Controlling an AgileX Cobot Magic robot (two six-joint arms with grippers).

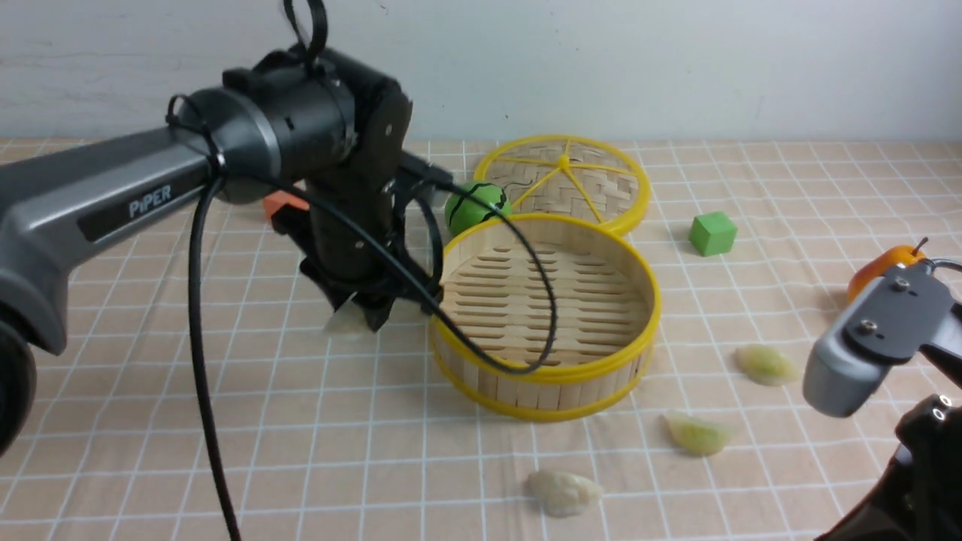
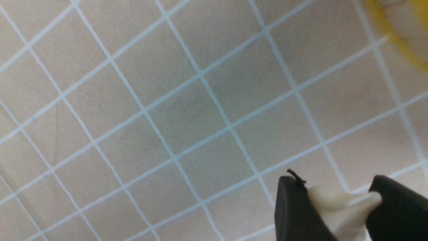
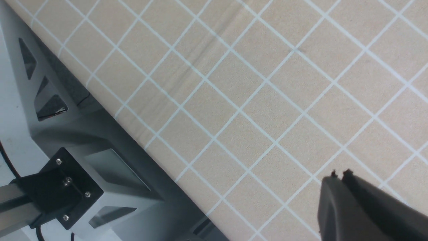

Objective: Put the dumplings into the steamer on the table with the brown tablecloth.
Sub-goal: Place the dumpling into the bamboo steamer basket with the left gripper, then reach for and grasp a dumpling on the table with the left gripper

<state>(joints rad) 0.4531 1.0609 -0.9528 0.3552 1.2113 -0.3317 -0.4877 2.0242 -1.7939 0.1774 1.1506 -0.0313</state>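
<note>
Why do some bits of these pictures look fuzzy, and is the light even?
Front view: evenly lit, sharp, only soft shadows by the steamer. Left wrist view: the steamer's yellow rim is smeared out of focus, the white dumpling between the jaws soft. Right wrist view: tablecloth grid crisp, the shut jaws slightly blurred.

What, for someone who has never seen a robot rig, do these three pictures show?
It is a robot with two arms, each ending in a claw. The wide picture looks forward from between the arms; the other two come from cameras on the wrists. On the checked tablecloth stand an empty bamboo steamer, a woven disc, a green ball and a green cube. The left claw pinches a whitish dumpling beside the steamer. Three other dumplings lie on the cloth. The right claw is shut on nothing.
</note>
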